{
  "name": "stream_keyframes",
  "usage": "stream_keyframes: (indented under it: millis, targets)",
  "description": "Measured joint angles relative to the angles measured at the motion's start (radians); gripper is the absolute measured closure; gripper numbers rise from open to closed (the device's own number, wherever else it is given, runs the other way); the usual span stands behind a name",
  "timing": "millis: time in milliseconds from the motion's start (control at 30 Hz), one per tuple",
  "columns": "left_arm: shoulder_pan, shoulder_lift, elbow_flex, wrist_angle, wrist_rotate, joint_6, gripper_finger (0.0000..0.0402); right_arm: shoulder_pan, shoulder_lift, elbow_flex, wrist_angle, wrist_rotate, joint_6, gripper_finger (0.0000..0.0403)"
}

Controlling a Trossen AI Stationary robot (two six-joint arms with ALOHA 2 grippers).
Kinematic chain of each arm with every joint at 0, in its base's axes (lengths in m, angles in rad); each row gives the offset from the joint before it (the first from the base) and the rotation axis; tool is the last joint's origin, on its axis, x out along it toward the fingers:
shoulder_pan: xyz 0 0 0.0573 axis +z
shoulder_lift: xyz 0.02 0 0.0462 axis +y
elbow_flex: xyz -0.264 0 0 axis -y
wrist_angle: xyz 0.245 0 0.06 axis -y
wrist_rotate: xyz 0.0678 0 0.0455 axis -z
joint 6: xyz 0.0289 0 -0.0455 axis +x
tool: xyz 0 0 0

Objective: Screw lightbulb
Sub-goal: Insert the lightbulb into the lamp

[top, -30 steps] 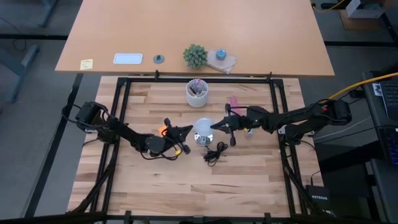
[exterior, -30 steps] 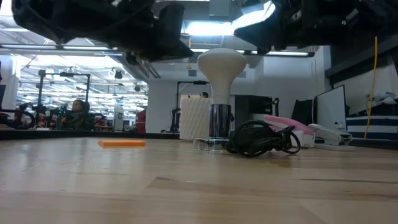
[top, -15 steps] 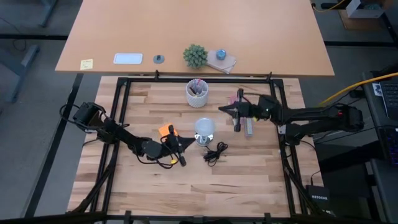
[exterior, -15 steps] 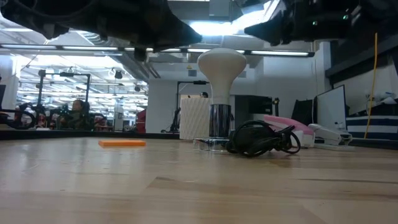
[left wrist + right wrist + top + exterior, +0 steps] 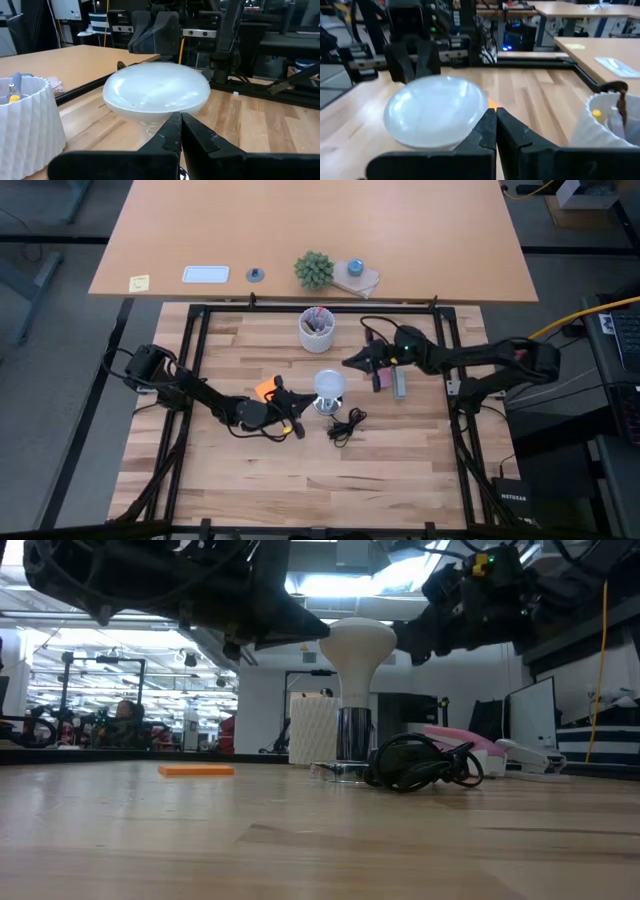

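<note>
At the centre of the table [image 5: 240, 470], the lightbulb [image 5: 328, 386] stands upright with its wide rounded end on top and its narrow base down in the silvery fitting [image 5: 352, 736], whose black cord [image 5: 346, 425] lies coiled just beside it at about five o'clock. Nothing holds the bulb now.

The left gripper [image 5: 296, 405] is at nine o'clock from the bulb, very near its side, with both fingers pressed together and nothing between them. Half a second ago it was lower, around seven o'clock from the bulb; it has come up and in again. The right gripper [image 5: 348, 363] is at about one o'clock from the bulb, also with its jaws together and empty. One second ago it was right at the bulb at three o'clock, then it pulled away toward the pink thing [image 5: 377, 370], and now its tip points just past the bulb. In the left wrist view the shut fingers aim straight at the white dome, in the right one they point just past its edge, and in the low view the two grippers flank the dome from each side, at the height of its wide part.

My judgement is that the bulb is already seated in the fitting and that the arms are turning it by pushing on the dome with closed fingers, one stroke after another. How far the thread is in, I cannot tell. The white cup [image 5: 318, 329] of pens at twelve o'clock and the orange piece [image 5: 264, 390] behind the left gripper are not touched.
</note>
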Motion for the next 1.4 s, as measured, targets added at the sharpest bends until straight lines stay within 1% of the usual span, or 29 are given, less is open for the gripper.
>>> stream_keyframes:
  millis: [133, 267, 433, 633, 700, 800, 1000, 1100, 1167, 1267, 1400]
  targets:
    - [0.013, 0.0, 0.0, -0.002, 0.0, -0.018, 0.04, 0.0, 0.021, 0.0, 0.027, -0.017, 0.033, 0.0398]
    - [0.014, 0.0, 0.0, -0.002, 0.0, -0.01, 0.04, 0.003, 0.04, 0.0, -0.007, -0.018, 0.057, 0.0398]
    - [0.012, 0.0, 0.0, -0.004, -0.001, -0.008, 0.04, 0.044, 0.07, 0.001, 0.006, -0.008, 0.048, 0.0398]
    - [0.01, 0.0, -0.001, -0.011, -0.02, 0.009, 0.04, 0.085, 0.071, 0.001, 0.006, 0.013, 0.048, 0.0398]
    - [0.009, 0.0, -0.002, -0.012, -0.043, 0.01, 0.04, 0.09, 0.071, 0.001, 0.003, 0.014, 0.052, 0.0398]
    - [0.008, 0.0, -0.002, -0.008, -0.105, 0.025, 0.04, 0.094, 0.07, 0.001, -0.015, 0.014, 0.061, 0.0398]
    - [0.007, -0.001, -0.002, -0.005, -0.172, 0.042, 0.04, 0.096, 0.069, 0.001, -0.055, -0.005, 0.085, 0.0398]
    - [0.008, -0.001, -0.002, -0.008, -0.208, 0.043, 0.04, 0.097, 0.069, 0.001, -0.067, -0.05, 0.103, 0.0398]
    - [0.01, -0.001, -0.002, -0.01, -0.25, 0.043, 0.04, 0.102, 0.069, 0.001, -0.07, -0.107, 0.11, 0.0398]
    - [0.014, -0.001, 0.001, -0.02, -0.275, 0.042, 0.04, 0.124, 0.078, -0.002, -0.092, -0.154, 0.112, 0.0398]
    - [0.019, 0.0, 0.001, -0.038, -0.267, 0.025, 0.04, 0.179, 0.073, 0.002, -0.071, -0.103, 0.106, 0.0398]
